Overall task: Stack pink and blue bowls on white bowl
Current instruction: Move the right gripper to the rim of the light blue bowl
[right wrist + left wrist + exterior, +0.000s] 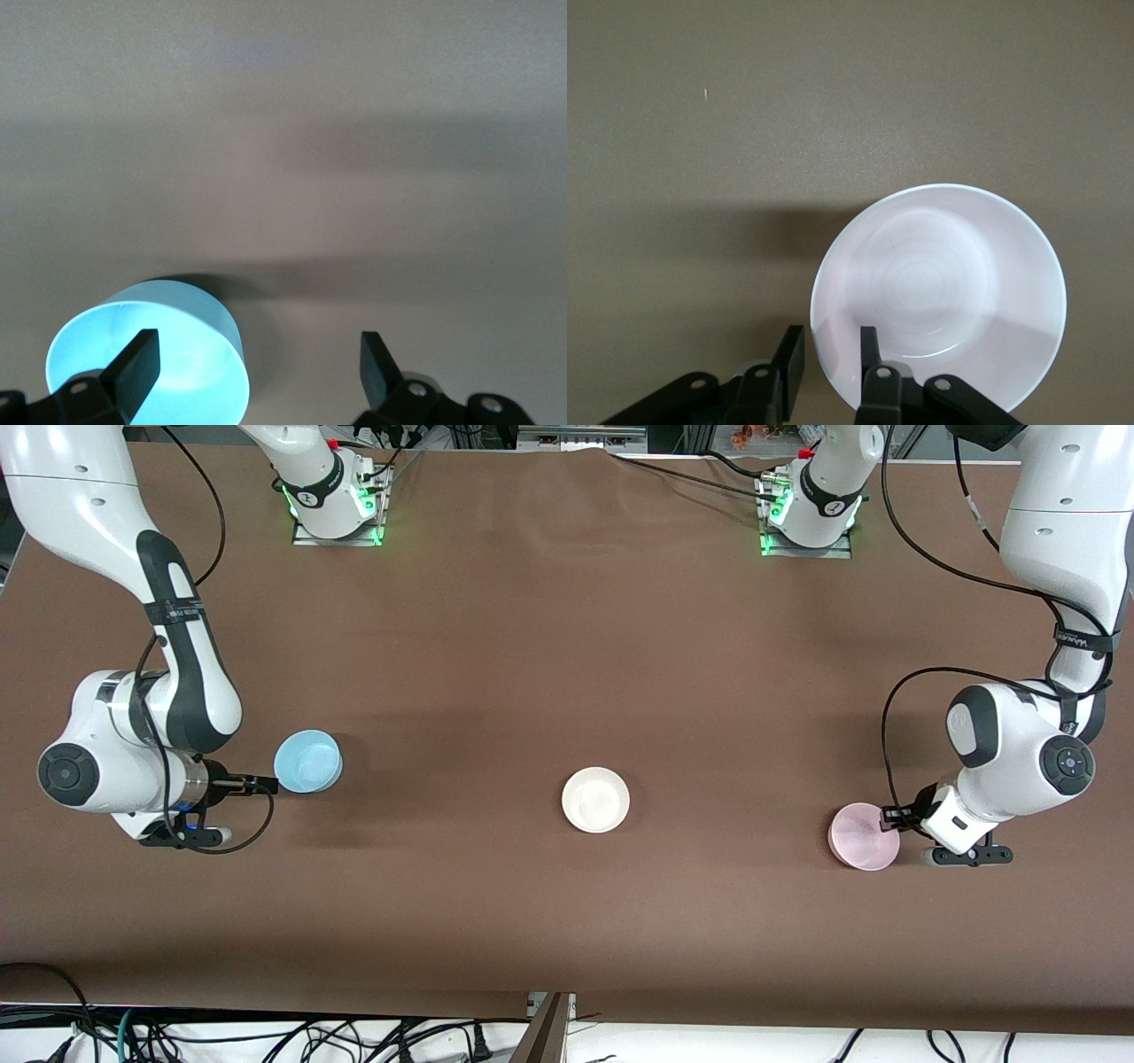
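Note:
The white bowl (595,800) stands alone mid-table. The pale pink bowl (864,835) stands on the table toward the left arm's end. My left gripper (890,819) is at its rim. In the left wrist view the pink bowl (939,292) has one finger inside and one outside. That gripper (831,354) is drawn in narrow on the rim. The sky-blue bowl (307,761) stands toward the right arm's end. My right gripper (266,784) is low at its edge. It is wide open (261,363), one finger over the blue bowl (195,381) and one over bare table.
The brown cloth table (567,646) holds only the three bowls, well apart. Both arm bases (337,505) stand along the table's edge farthest from the front camera. Loose cables (266,1036) lie below the edge nearest that camera.

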